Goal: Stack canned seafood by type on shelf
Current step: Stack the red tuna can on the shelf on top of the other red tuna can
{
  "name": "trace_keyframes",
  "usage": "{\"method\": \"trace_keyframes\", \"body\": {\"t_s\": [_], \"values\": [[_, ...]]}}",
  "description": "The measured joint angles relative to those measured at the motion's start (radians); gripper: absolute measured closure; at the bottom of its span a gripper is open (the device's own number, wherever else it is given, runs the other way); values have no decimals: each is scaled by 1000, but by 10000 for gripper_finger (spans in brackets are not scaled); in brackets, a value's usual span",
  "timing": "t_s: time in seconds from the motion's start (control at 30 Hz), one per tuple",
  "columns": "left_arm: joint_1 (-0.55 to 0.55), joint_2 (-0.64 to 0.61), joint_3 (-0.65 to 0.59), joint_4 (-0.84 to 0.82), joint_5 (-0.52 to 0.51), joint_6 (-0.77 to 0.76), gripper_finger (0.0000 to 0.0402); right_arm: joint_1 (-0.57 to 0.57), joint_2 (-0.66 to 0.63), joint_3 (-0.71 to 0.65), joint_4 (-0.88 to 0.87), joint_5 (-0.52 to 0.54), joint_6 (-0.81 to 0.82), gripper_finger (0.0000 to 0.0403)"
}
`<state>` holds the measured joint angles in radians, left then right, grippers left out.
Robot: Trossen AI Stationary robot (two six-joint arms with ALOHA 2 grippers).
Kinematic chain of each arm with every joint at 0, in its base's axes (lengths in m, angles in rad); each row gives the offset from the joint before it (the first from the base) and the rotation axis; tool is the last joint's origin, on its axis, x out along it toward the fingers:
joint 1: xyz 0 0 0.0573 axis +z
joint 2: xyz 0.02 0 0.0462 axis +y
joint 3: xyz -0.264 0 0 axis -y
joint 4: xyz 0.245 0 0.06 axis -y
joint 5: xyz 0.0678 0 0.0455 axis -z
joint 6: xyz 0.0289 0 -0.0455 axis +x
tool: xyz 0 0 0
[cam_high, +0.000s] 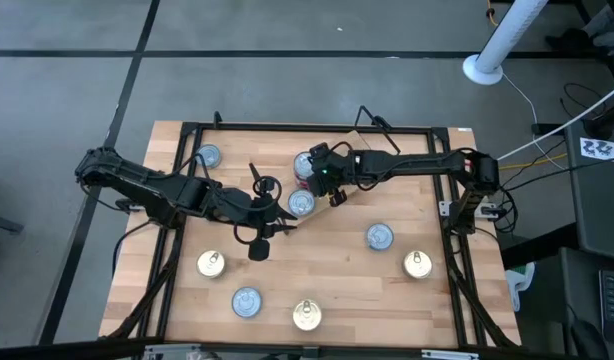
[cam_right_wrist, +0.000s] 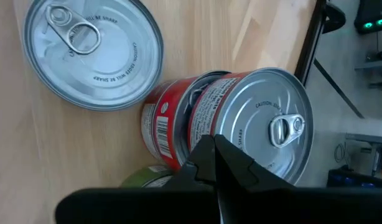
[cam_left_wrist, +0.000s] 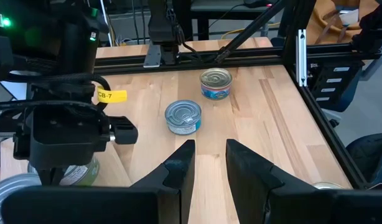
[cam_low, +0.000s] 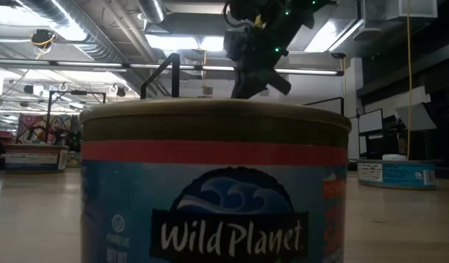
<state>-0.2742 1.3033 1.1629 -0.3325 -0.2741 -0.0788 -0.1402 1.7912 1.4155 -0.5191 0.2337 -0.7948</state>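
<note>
Two red-labelled tins (cam_right_wrist: 172, 118) with silvery pull-ring tops stand one on the other, the upper one (cam_right_wrist: 265, 124) shifted sideways. They are at the table's far middle (cam_high: 305, 166). My right gripper (cam_right_wrist: 211, 152) (cam_high: 315, 178) is shut just over them. A silvery-topped tin (cam_right_wrist: 94, 53) stands beside them, and a green-labelled one (cam_right_wrist: 147, 177) shows below the fingers. My left gripper (cam_left_wrist: 209, 149) (cam_high: 279, 222) hangs open over bare wood left of centre, with nothing between its fingers. I can make out the shelf. My right gripper's shut fingertips (cam_right_wrist: 206, 155) slant down over the near rim of the upper red tin's top (cam_right_wrist: 241, 146). I cannot tell whether they touch it.
Loose tins stand about the table: blue-labelled ones (cam_high: 379, 236) (cam_high: 246, 301) (cam_high: 207, 156) and gold-topped ones (cam_high: 417, 264) (cam_high: 210, 263) (cam_high: 306, 316). One blue Wild Planet tin (cam_low: 213, 190) fills the low view. A black frame (cam_high: 287, 127) rims the table.
</note>
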Motion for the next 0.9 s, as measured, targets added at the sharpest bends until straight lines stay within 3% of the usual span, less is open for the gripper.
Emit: {"method": "trace_keyframes", "body": {"t_s": [0.5,0.9], "values": [[0,0,0,0,0,0,315,2,0,0,-6,-1,0,395],[0,0,0,0,0,0,315,2,0,0,-4,2,0,299]]}}
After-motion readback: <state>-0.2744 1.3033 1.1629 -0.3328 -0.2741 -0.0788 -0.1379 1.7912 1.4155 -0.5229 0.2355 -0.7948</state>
